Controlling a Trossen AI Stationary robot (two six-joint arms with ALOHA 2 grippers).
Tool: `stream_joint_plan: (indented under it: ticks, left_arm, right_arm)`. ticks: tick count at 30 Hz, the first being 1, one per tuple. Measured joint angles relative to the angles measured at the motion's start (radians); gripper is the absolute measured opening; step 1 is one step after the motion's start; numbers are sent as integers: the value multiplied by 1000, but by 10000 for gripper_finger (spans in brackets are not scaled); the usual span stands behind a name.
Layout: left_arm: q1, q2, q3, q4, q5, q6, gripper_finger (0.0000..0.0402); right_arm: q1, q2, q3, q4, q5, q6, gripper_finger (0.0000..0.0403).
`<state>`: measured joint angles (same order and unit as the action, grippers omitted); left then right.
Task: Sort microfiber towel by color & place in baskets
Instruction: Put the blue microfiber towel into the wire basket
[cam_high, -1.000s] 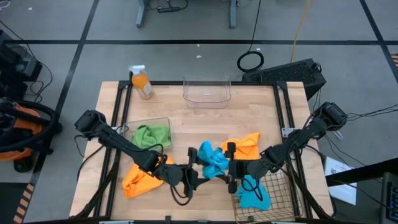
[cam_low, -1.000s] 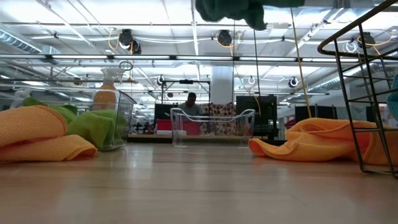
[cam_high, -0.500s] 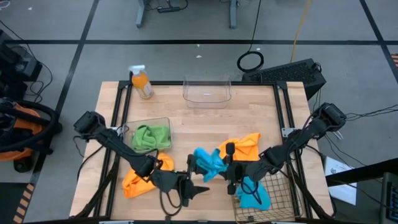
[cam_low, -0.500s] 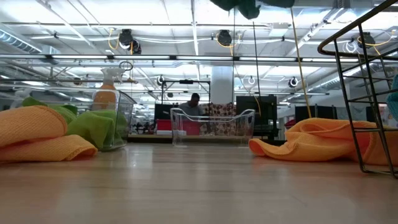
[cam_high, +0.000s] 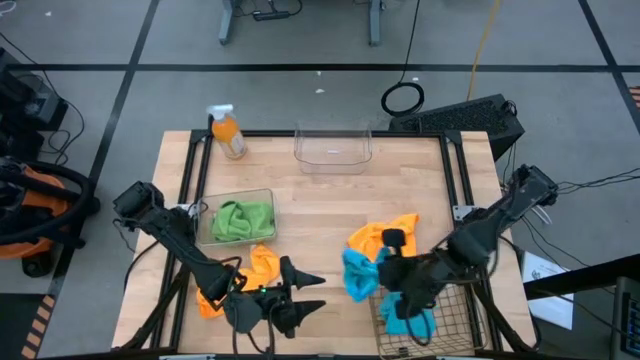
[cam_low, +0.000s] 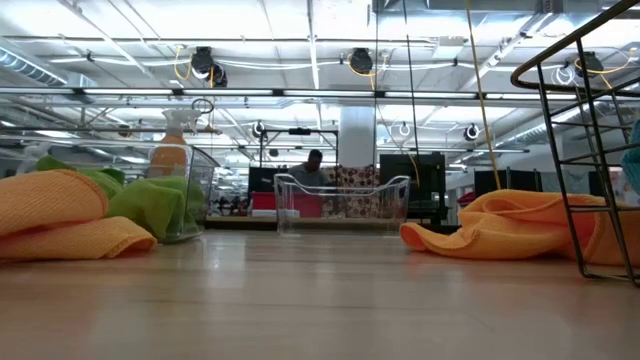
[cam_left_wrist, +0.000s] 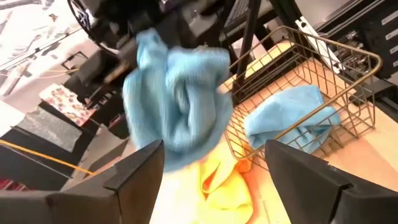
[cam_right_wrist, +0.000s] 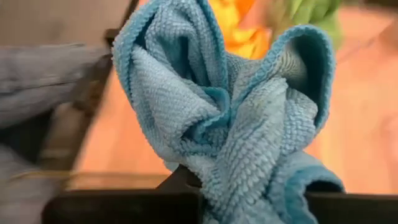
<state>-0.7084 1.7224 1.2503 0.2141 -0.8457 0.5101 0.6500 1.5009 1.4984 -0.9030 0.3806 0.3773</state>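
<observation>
On the wooden bench, a blue towel is held clamped in the right pincer just beside the wire basket, where another blue towel lies. The left pincer is held wide open, empty, well left of the basket.

Industrial lab hall (exposed ceiling lights, cables).

Orange spray bottle stands at the table's far-left corner
</observation>
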Motion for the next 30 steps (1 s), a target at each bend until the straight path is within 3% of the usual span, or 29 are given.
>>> stream_joint_plan:
  ticks: [6, 15, 23, 30]
  left_arm:
    - [-6, -3, 0, 3, -24, -8, 286]
    - [-6, -3, 0, -126, -28, -142, 286]
    - [-4, -3, 0, -247, -89, -227, 286]
    - [3, -3, 0, -279, -90, -243, 286]
  right_arm:
    - [110, -1, 91, -178, -95, 318, 21]
    - [258, 6, 7, -453, -223, 784, 23]
    - [329, 5, -181, -489, -231, 940, 24]
    - [330, 5, -339, -285, -296, 948, 25]
